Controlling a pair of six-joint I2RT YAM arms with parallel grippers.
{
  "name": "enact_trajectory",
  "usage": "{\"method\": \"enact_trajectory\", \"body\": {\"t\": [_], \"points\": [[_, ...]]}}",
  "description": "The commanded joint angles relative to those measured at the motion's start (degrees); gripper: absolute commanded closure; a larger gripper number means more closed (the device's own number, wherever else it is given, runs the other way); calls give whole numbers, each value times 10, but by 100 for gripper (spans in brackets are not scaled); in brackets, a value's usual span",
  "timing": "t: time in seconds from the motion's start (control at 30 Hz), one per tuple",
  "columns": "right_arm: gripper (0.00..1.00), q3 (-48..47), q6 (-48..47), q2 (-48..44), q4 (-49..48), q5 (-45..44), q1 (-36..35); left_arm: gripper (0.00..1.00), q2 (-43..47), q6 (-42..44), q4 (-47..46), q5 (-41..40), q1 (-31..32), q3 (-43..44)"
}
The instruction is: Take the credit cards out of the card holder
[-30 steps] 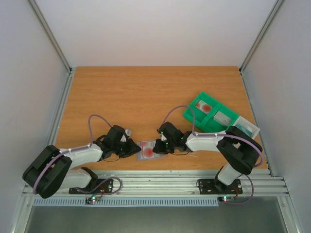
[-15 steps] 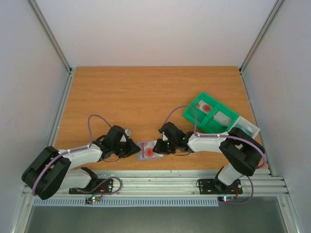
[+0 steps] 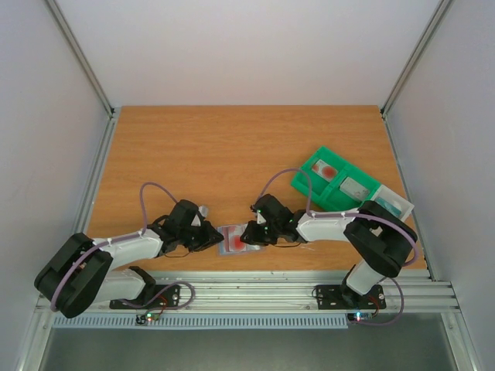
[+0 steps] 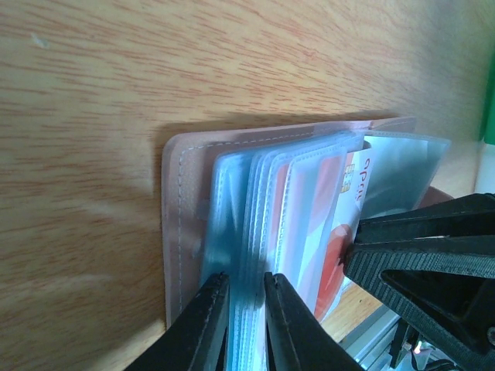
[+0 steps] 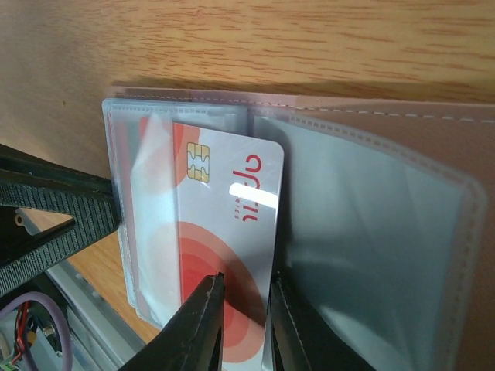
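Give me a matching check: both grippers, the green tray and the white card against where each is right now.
1 left gripper; 2 right gripper; 3 green tray; 4 white card.
A at the table's right side; B clamped on clear sleeves of the card holder; C astride the white card's edge; D in the open card holder, chip showing.
Pairs: 1-B, 2-C, 3-A, 4-D.

I see a green compartmented tray (image 3: 332, 199) on the right of the wooden table (image 3: 224, 147), a pale clear box (image 3: 394, 203) just beside its right end.

High rear overview; both wrist views close on card holder (image 4: 182, 220)
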State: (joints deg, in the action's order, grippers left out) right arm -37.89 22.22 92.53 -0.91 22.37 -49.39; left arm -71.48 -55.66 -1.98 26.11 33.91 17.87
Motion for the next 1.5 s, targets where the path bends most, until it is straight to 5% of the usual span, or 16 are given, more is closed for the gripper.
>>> {"method": "enact_trajectory", "body": {"t": [0.0, 0.2, 0.77, 1.27, 1.47], "points": [[83, 0, 5, 16, -7, 2, 4, 84, 1, 6, 36, -25, 2, -4], [98, 9, 1, 1, 1, -7, 15, 84, 3, 7, 40, -31, 3, -5], [99, -17, -73, -107, 141, -24, 38, 84, 14, 22, 77, -33, 3, 16], [99, -120, -251, -246, 359, 108, 40, 50, 193, 89, 224, 67, 3, 145], [99, -161, -285, -291, 391, 247, 40, 43, 240, 89, 174, 196, 3, 150]]}}
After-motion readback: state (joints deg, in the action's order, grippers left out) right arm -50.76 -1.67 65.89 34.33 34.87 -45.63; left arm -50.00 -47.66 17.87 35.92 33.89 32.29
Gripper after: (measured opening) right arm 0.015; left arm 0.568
